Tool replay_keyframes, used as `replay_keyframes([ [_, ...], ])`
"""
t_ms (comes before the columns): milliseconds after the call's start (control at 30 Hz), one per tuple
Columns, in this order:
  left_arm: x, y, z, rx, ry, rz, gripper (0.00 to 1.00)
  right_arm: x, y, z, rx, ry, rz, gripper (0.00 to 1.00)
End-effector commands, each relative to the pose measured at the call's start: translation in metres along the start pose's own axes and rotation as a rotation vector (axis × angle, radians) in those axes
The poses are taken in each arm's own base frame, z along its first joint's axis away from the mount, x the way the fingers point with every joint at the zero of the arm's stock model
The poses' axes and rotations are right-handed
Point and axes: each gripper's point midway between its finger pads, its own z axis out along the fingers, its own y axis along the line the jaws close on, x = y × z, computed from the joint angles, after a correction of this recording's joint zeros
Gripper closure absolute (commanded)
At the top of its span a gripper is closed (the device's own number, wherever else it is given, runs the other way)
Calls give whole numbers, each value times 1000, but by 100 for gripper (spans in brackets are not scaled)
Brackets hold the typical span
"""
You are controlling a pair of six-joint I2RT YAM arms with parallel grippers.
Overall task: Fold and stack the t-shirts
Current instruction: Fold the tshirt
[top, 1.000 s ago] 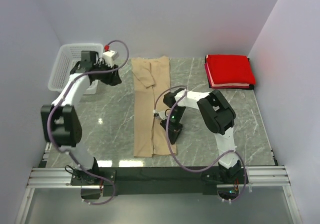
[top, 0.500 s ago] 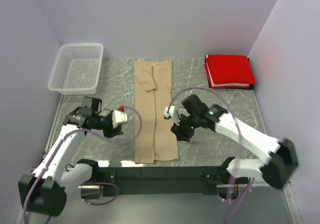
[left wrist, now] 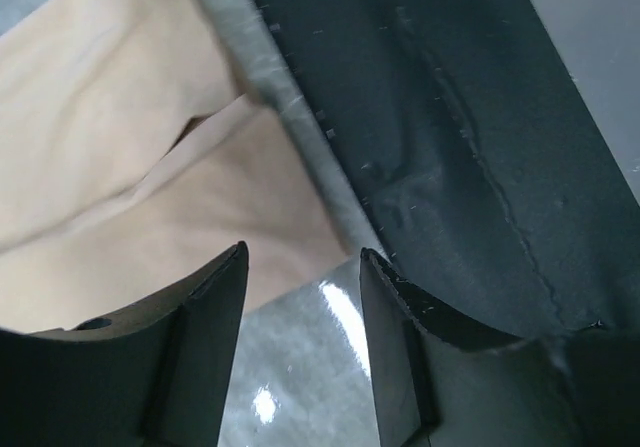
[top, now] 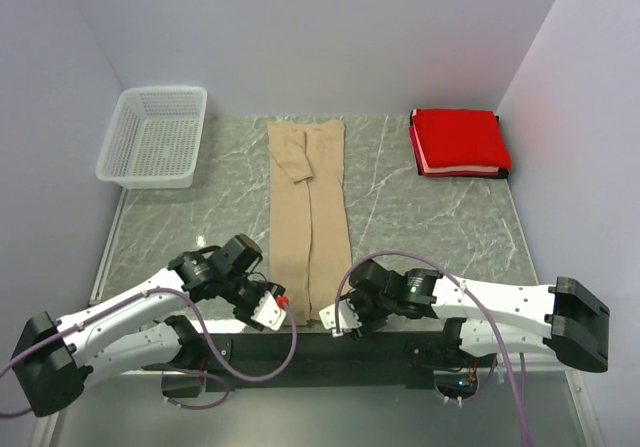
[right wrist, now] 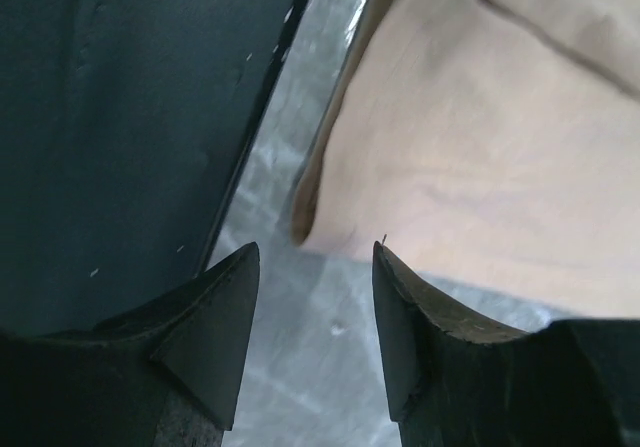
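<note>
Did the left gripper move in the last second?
Yes: the left gripper swung from the white basket to the near hem of the tan t-shirt.

The right hand [right wrist: 315, 255], fingers apart, hangs over a corner of the tan shirt [right wrist: 480, 157]

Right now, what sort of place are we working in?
Probably a lab test booth, not a home: plain white walls box in a marble-patterned table, an aluminium rail edges it, and the tan t-shirt, red t-shirt and basket look staged.

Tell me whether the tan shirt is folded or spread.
Partly folded: the tan shirt lies as a long narrow strip, sleeve turned in, not folded crosswise.
</note>
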Motion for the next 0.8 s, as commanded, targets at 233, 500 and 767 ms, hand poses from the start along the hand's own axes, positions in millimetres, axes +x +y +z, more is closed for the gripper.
replay_keyframes([
  [233,23,-10,32,37,115,77,47,-4,-22,21,68,22,-122,52],
  [500,40,-7,40,31,180,67,49,7,-13,26,33,55,-140,58],
  [767,59,-9,47,46,240,60,55,3,-5,19,4,29,-162,48],
])
